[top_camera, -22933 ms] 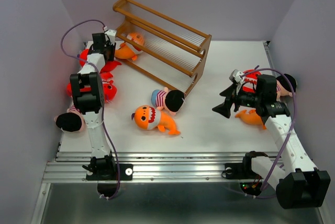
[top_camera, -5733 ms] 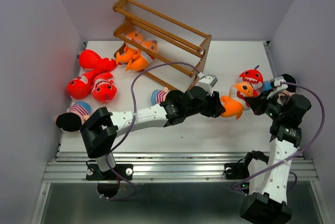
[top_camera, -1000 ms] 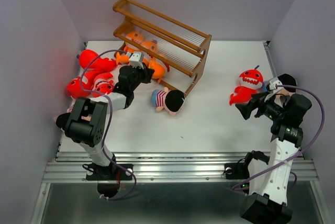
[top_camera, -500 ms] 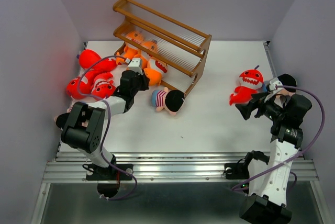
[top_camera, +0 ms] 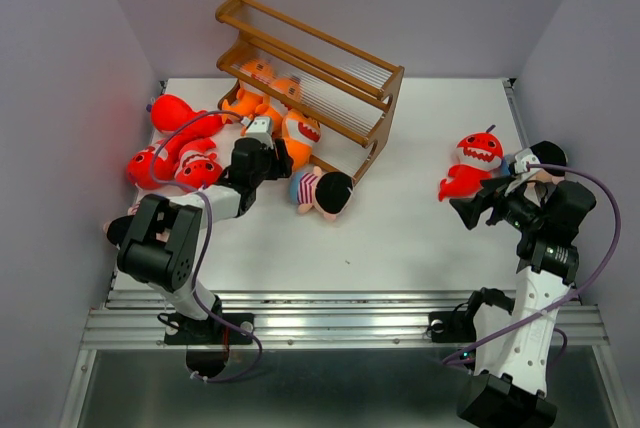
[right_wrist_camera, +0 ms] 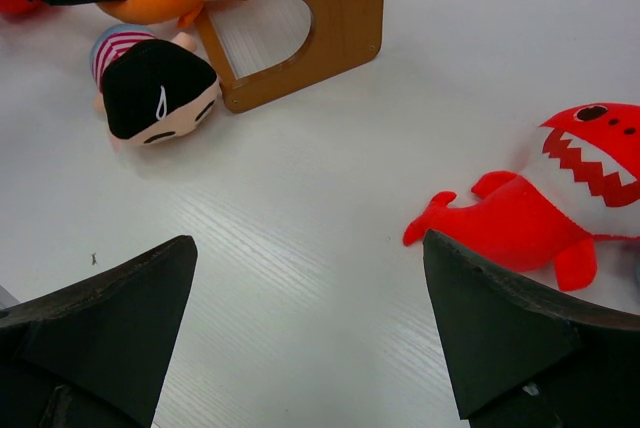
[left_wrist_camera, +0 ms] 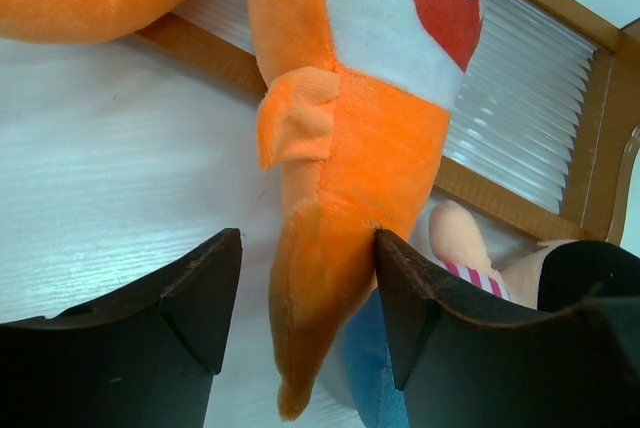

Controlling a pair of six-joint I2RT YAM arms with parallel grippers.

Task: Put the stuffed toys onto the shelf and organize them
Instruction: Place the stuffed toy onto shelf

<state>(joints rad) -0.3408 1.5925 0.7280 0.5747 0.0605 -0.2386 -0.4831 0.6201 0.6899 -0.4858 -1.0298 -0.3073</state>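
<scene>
Pale lavender walls close in a white tabletop (top_camera: pixel 420 248) where two robot arms work among scattered plush. At the far left, three red sharks (top_camera: pixel 172 113) lie bunched against the wall, and below them the dark head of a doll (top_camera: pixel 113 232) shows beside the left arm's elbow.

The left arm reaches toward the foot of the brown wooden shelf (top_camera: pixel 330 58), which stands at an angle at the back of the tabletop. The left tool (left_wrist_camera: pixel 308 243) is spread, with the tail of an orange shark (top_camera: pixel 300 133) lying between its fingers; one finger (left_wrist_camera: pixel 400 278) meets the tail, while a gap shows on the other side. The shark's white belly and red toothy mouth rest on the rail bars of the lowest tier, and its tail trails over the front bar onto the tabletop. Two more orange toys (top_camera: pixel 262 83) sit further left on that tier.

Just beside the shelf's side panel lies a striped-shirt doll (top_camera: pixel 322 191), touching the orange tail.

Well to the right, a lone red shark (top_camera: pixel 472 163) lies on the tabletop. The right tool (right_wrist_camera: pixel 310 240) hangs near it, spread wide and holding nothing. Another black-haired doll (top_camera: pixel 550 155) shows behind the right arm.
</scene>
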